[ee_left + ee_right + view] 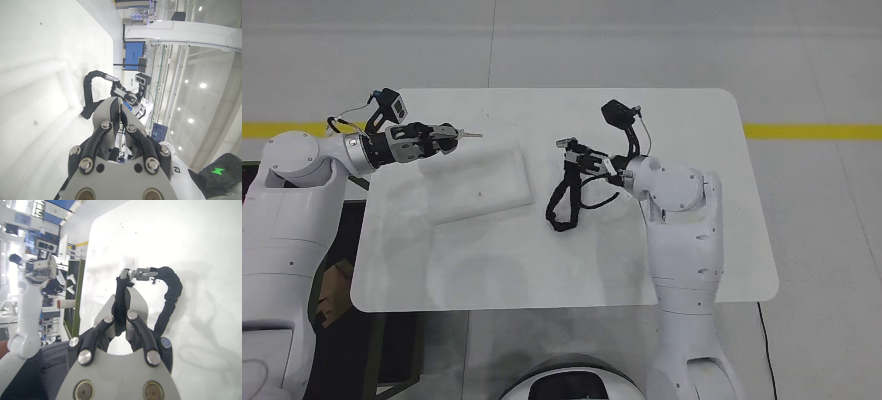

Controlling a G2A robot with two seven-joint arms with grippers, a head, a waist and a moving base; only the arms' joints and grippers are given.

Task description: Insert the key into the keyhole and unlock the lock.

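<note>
White table (692, 270) lies under both arms. The left gripper's (449, 136) fingers are clamped on the key (471, 134), whose blade sticks out toward the other arm, above the table's far side just past a white foam block (477, 180). The right gripper (578, 156) pinches the black cable lock (564, 200) just behind its metal head (128, 274) near the table's middle, with the cable loop drooping toward the surface. Key and lock are well apart.
</note>
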